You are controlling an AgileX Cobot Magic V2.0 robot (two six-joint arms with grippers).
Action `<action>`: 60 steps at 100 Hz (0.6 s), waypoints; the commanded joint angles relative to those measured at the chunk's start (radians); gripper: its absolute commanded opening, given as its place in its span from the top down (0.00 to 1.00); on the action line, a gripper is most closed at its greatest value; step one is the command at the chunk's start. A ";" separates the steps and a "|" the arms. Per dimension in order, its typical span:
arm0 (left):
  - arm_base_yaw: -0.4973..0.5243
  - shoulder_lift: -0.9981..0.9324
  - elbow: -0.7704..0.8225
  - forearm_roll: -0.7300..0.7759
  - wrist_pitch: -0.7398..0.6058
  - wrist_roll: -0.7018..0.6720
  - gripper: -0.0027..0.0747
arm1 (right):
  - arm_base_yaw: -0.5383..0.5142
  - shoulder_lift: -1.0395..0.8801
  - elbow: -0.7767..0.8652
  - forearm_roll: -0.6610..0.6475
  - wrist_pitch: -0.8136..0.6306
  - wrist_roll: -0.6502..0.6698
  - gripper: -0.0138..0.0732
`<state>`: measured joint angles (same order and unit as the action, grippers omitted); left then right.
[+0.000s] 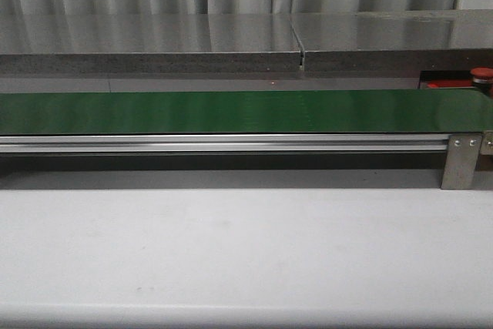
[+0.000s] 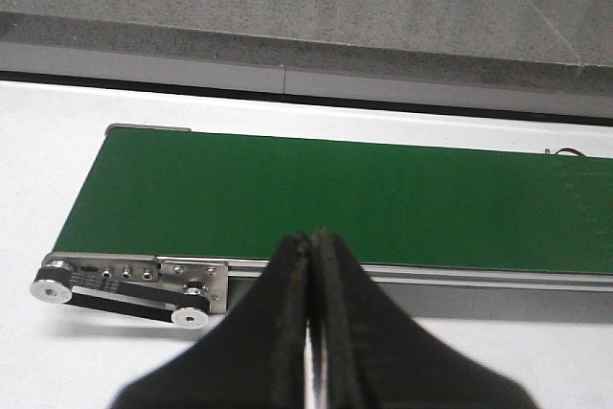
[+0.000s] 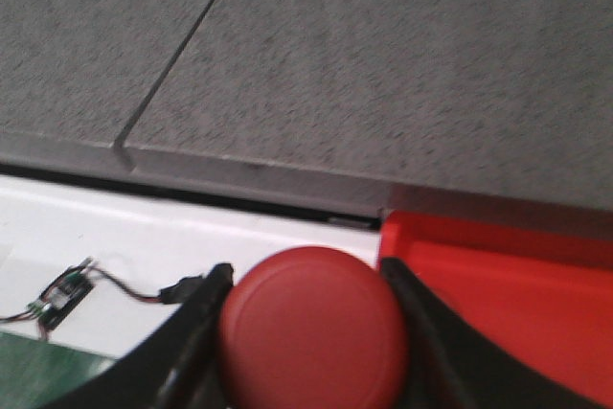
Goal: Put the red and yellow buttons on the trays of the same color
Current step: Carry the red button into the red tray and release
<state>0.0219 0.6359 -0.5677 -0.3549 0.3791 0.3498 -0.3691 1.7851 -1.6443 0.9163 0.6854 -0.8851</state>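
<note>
Right hand [image 3: 311,332]: fingers closed around a red button [image 3: 313,328], one at each side of the cap. Held just beside the red tray [image 3: 508,304] edge, tray at 3 o'clock of the button.

Left hand [image 2: 311,256]: fingers pressed together, holding nothing, above the near edge of the green belt [image 2: 335,198], over the white desk [image 2: 57,141].

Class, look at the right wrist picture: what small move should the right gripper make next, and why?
Probably carry the round red domed button sideways over the flat red tray before releasing. The right gripper is shut on the button, and the tray lies just beside it, not beneath it.
</note>
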 commanded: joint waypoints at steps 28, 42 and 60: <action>-0.006 0.001 -0.028 -0.021 -0.071 0.001 0.99 | -0.061 0.179 -0.264 -0.148 -0.050 0.067 0.70; -0.006 0.001 -0.028 -0.021 -0.071 0.001 0.99 | -0.061 0.271 -0.331 -0.148 -0.059 0.075 0.70; -0.006 0.001 -0.028 -0.021 -0.071 0.001 0.99 | -0.061 0.369 -0.383 -0.148 -0.083 0.082 0.70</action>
<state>0.0219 0.6359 -0.5677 -0.3549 0.3791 0.3498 -0.4242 2.1840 -1.9753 0.7440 0.6633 -0.8040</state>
